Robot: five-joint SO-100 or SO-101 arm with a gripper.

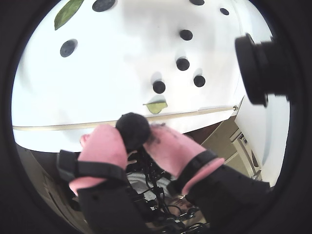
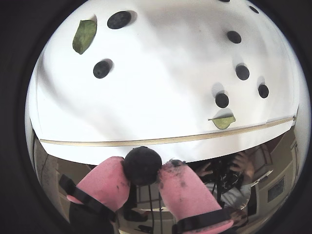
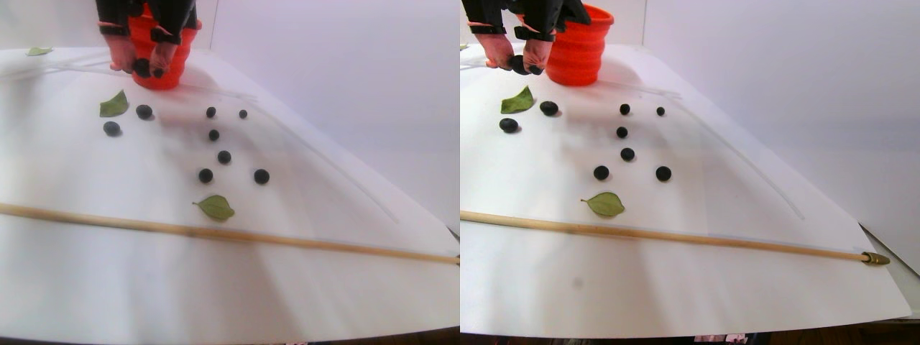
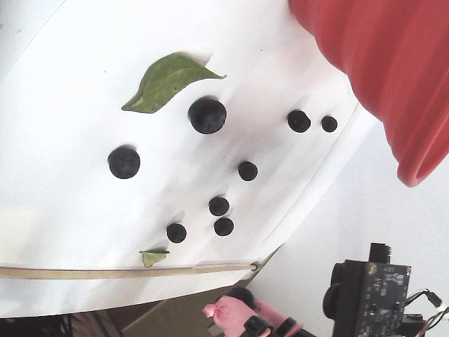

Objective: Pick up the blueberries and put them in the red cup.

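Hand (image 2: 144, 176) raised, pink fingertips (image 2: 108, 182) pinching blueberry (image 2: 142, 165).

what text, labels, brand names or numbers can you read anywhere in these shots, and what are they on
None: no readable text in any view.
The red cup has plain ribbed walls, no print.
The white sheet, wooden stick and leaves carry no marks.
The circuit board at the lower right of the fixed view has only tiny specks, too small to read.
The gripper holding a blueberry shows no label.
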